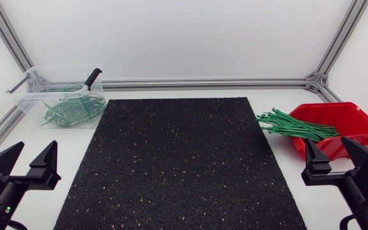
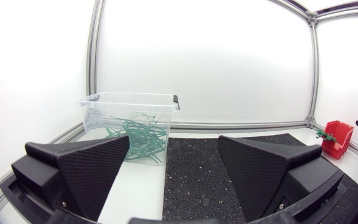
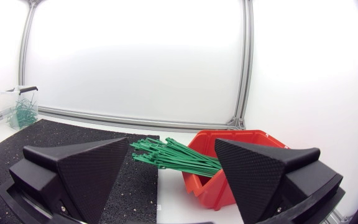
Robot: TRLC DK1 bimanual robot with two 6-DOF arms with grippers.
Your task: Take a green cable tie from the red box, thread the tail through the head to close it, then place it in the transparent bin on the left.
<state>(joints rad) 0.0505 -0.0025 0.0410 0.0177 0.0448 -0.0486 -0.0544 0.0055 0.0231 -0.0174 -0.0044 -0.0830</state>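
Lab robot cell: you work at a white table point(image 1: 75, 131) with black mat point(image 1: 177, 160), aluminium frame point(image 1: 203, 83), white walls point(image 1: 171, 38).

The flat black mat point(image 1: 177, 160) fills the middle of the frame, giving a wide, low passage between the left hand point(image 1: 36, 148) at the lower left and the right hand point(image 1: 328, 144) at the lower right, both with fingers spread apart. At the upper left the transparent bin point(image 1: 18, 96) stands open-topped beside the mat, its walls and a black clip point(image 1: 93, 78) on its rim rising from the tabletop point(image 1: 171, 93). At the right edge the red box point(image 1: 356, 121) opens toward the mat, and its bundle of green cable ties point(image 1: 292, 124) juts out over the tabletop, just ahead of the right hand.
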